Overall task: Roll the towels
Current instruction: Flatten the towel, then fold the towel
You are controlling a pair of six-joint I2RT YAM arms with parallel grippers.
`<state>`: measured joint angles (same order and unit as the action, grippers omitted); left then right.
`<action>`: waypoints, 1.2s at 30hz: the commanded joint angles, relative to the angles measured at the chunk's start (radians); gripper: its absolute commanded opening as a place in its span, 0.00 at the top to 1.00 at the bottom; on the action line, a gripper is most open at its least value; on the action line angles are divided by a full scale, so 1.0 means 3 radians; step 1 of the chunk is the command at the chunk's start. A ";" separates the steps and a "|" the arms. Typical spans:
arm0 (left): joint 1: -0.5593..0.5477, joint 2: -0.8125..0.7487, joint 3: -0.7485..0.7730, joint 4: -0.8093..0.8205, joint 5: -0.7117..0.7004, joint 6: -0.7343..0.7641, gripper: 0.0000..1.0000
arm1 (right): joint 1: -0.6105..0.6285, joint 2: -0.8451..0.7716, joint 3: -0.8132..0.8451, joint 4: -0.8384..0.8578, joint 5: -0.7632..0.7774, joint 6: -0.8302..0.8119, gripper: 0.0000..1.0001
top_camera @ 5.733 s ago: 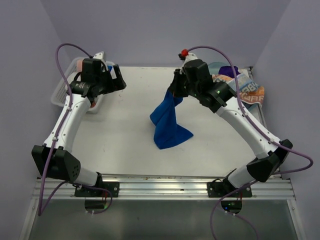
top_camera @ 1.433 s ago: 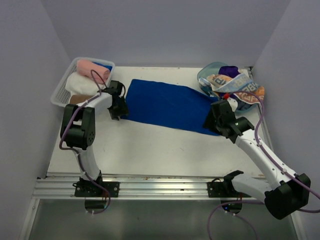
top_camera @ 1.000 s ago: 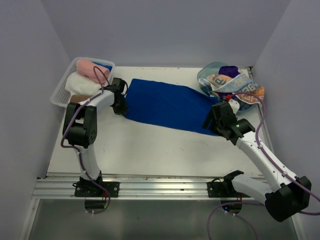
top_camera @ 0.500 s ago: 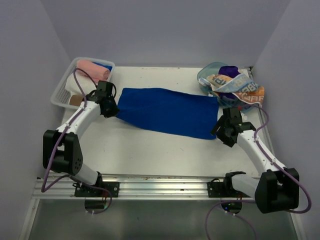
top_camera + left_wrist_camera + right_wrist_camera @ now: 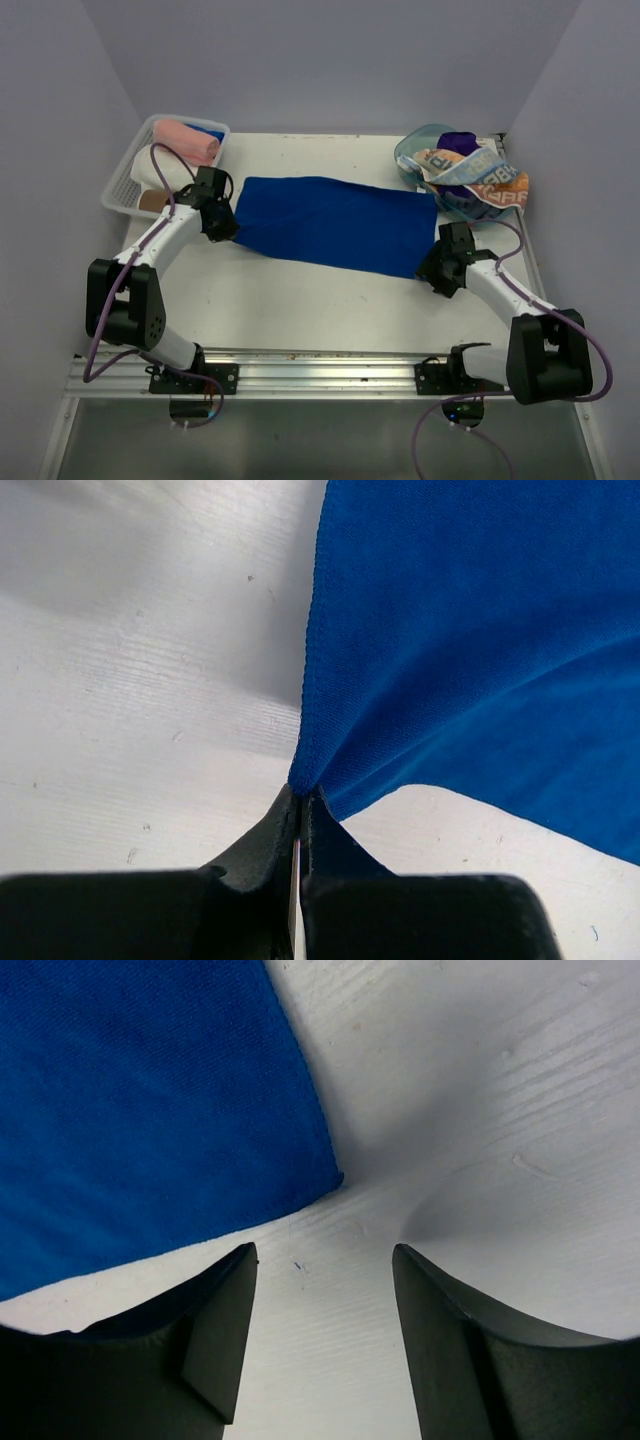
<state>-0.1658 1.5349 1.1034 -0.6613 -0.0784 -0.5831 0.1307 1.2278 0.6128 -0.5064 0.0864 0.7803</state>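
**Where everything sits**

A flat royal blue cloth towel [image 5: 335, 225] lies spread in the middle of the white table [image 5: 300, 300]. The left gripper [image 5: 221, 223] pinches its near left corner. The right gripper [image 5: 432, 268], fingers apart, sits just beside its near right corner.

At the far left, a white mesh basket [image 5: 115, 190] holds a rolled pink towel [image 5: 185, 140] and a white towel [image 5: 150, 172]. At the far right, a clear teal tub [image 5: 408, 158] holds a purple towel [image 5: 458, 142] and a printed cream-and-orange towel [image 5: 492, 182].
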 commanded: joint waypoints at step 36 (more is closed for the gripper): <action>0.0164 -0.0376 -0.0078 -0.0127 -0.0035 -0.0097 1.00 | -0.0032 0.0341 0.0008 0.0517 0.0039 0.0124 0.84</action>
<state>-0.1261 1.4544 1.0809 -0.7021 -0.0826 -0.5938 0.1242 1.3350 0.6128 -0.3538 0.1066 0.8047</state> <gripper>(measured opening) 0.012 0.187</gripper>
